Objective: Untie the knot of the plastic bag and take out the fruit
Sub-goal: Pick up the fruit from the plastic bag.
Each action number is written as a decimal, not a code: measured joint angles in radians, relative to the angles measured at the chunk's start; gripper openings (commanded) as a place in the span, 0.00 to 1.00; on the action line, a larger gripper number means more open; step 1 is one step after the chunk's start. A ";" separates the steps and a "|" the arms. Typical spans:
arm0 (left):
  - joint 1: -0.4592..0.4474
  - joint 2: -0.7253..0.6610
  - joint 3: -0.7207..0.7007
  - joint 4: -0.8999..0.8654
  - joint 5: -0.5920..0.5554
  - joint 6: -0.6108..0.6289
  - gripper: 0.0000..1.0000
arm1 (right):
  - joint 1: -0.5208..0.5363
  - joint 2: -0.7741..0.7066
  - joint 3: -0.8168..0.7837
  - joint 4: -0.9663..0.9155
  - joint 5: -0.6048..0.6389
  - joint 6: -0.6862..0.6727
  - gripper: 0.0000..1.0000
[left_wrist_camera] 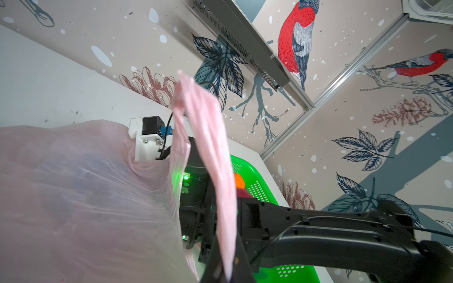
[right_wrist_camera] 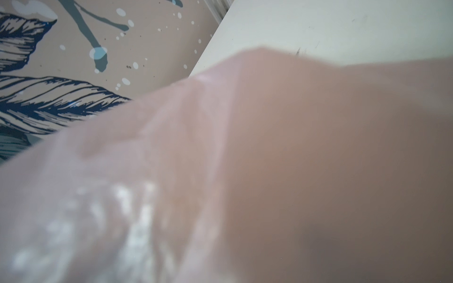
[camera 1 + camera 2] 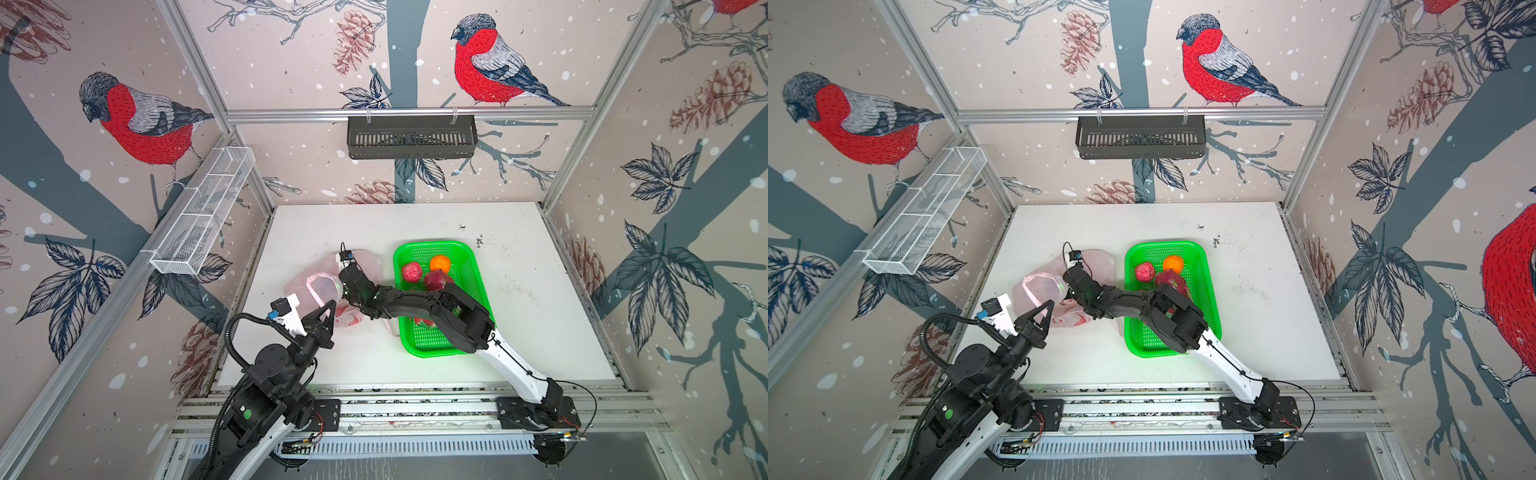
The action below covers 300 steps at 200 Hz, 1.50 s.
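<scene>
— Left side first?
— The left fingers (image 3: 333,313) are pressed together on a handle loop (image 1: 213,152) of the plastic bag (image 3: 301,282), which lies on the table (image 3: 519,316).
— The right fingers?
— Buried in the bag, spread wide. Whether they hold anything, I cannot tell. Just beside the bag, the green basket (image 3: 432,245) holds a bumpy red ball (image 3: 411,272), an orange ball (image 3: 440,263) and a dragon fruit (image 3: 435,280).
</scene>
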State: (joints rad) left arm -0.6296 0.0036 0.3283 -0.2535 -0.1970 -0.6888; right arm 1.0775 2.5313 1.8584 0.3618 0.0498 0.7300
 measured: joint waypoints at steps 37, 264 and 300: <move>0.000 0.000 -0.020 0.001 -0.028 0.001 0.00 | 0.022 0.001 0.030 -0.068 -0.024 -0.056 0.99; 0.000 0.000 -0.038 -0.163 -0.327 -0.083 0.00 | 0.008 -0.092 -0.124 -0.107 0.040 -0.105 0.23; 0.000 0.000 -0.051 -0.179 -0.425 -0.096 0.00 | 0.010 -0.142 -0.180 -0.120 0.047 -0.128 0.19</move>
State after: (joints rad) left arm -0.6296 0.0032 0.2768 -0.4324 -0.6216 -0.7845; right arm 1.0870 2.3894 1.6779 0.2420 0.0963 0.6018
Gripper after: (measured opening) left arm 0.048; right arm 0.489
